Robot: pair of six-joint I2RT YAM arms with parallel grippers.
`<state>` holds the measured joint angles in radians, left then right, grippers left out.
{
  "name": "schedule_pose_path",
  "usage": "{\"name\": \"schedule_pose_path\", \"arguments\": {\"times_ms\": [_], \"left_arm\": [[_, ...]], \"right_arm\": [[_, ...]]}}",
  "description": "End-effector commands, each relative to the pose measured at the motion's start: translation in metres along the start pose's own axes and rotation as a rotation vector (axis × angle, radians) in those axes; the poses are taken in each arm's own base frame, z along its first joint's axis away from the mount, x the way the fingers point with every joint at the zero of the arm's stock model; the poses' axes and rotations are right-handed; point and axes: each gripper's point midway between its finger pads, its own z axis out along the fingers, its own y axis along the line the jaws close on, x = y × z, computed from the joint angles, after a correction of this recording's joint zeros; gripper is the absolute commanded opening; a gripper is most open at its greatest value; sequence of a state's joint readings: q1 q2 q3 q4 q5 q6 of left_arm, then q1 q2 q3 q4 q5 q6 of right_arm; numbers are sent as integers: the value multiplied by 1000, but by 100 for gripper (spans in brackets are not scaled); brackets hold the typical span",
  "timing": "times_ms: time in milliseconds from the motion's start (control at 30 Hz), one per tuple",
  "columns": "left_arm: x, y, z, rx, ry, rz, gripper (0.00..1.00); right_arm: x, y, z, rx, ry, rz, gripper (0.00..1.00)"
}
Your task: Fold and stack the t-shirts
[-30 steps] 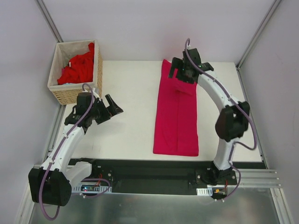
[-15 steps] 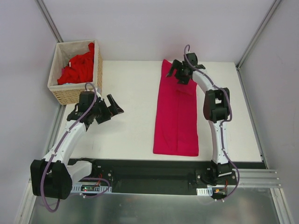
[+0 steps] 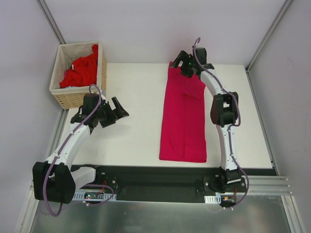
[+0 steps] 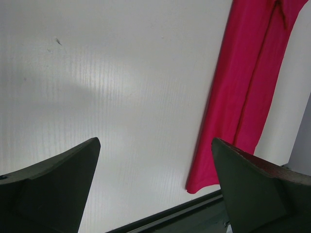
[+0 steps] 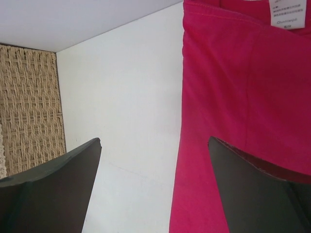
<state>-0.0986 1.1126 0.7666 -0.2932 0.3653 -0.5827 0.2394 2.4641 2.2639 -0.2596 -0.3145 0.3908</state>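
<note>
A magenta-crimson t-shirt [image 3: 183,121] lies on the white table [image 3: 136,97], folded lengthwise into a long strip. Its white neck label [image 5: 284,12] shows at the far end in the right wrist view. My right gripper [image 3: 181,62] hovers open over the shirt's far left corner, one finger over the cloth [image 5: 243,97] and one over bare table, holding nothing. My left gripper [image 3: 120,109] stands open and empty above the table, left of the shirt [image 4: 248,92]. More t-shirts, bright red [image 3: 80,72], are heaped in the basket.
A woven wicker basket [image 3: 63,99] sits at the table's far left corner, close behind my left arm; its wall [image 5: 29,107] shows in the right wrist view. A black rail [image 3: 155,177] runs along the near edge. Grey walls enclose the table.
My right arm has folded its elbow in and carried the open gripper a little farther back and left, to the shirt's far corner. The left arm has barely shifted.
</note>
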Motion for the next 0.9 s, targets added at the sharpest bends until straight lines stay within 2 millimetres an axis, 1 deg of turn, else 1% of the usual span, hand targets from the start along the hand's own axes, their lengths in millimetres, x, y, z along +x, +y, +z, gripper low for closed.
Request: {"name": "schedule_pose_path", "arguments": {"times_ms": [0,67,100,267,400,500,533,600,733,767,800,867], "left_arm": [[-15,-14,-1,35,-33,35,99],[-15,-14,-1,36,-32,36,99],[-15,-14,-1,35,-31,35,99],[-15,-13,0,31,-29,31,99],[-15,-13,1,31,-27,30,99],[-15,-12,1,27,-29,31,99],[-15,-12,0,28,-31,31,99],[-15,-12,1,28,-30,31,99],[-14,-12,0,29,-29,35,99],[-14,-11,0,28,-30,37,99],[-14,-11,0,28,-30,40,99],[-14,-11,0,26,-33,39,99]], "right_arm": [[8,4,20,-40,6,19,96],[9,2,24,-42,3,33,96],[15,-2,30,-42,15,43,96],[27,-5,44,-47,36,71,96],[45,1,55,-45,56,73,96],[56,1,63,-40,74,91,96],[61,-2,66,-34,81,99,96],[64,0,70,-36,84,108,96],[70,-1,77,-31,80,132,96],[72,-4,81,-28,81,139,96],[70,0,82,-38,74,142,96],[68,3,85,-46,65,163,96]]}}
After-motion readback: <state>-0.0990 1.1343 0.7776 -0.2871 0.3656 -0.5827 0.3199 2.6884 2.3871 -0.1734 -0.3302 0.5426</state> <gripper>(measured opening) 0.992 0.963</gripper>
